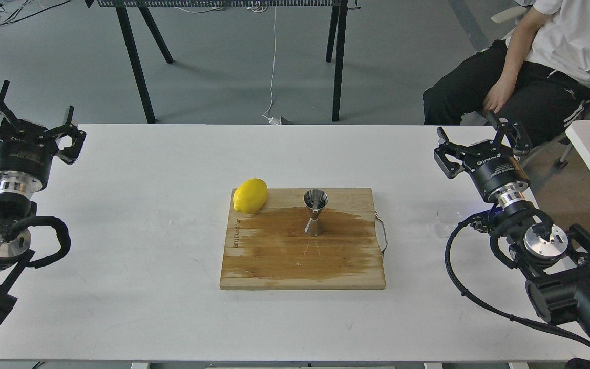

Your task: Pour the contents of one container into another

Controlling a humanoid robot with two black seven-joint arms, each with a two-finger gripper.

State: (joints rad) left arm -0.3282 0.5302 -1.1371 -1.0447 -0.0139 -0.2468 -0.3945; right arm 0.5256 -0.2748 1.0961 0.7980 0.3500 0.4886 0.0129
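Glass cup (pixel 446 218), small, low and clear, sits on the white tabletop (pixel 136 256) to the right of the wooden cutting board (pixel 274 261), just beside the right arm; it is so transparent that only its round rim and a faint outline show. The steel jigger (pixel 315 212) stands upright near the middle of the board, a shiny hourglass of two cones joined at a narrow waist, its open upper cone reflecting light. A smooth yellow lemon (pixel 250 196) lies on the board's far left corner. The board is rectangular with visible grain, a darker wet-looking patch spreading across its middle, and a thin metal loop handle on its right edge.

The left hand (pixel 33 115) hangs above the tabletop's far left corner, fingers spread wide and holding nothing. The right hand (pixel 474 138) is near the far right edge, also spread wide and empty, well apart from the jigger.

The tabletop is matte white with faint scuffs. Beyond it lie a grey floor, black table legs, a white cable, and a seated person (pixel 541 66) in a white shirt and black trousers.
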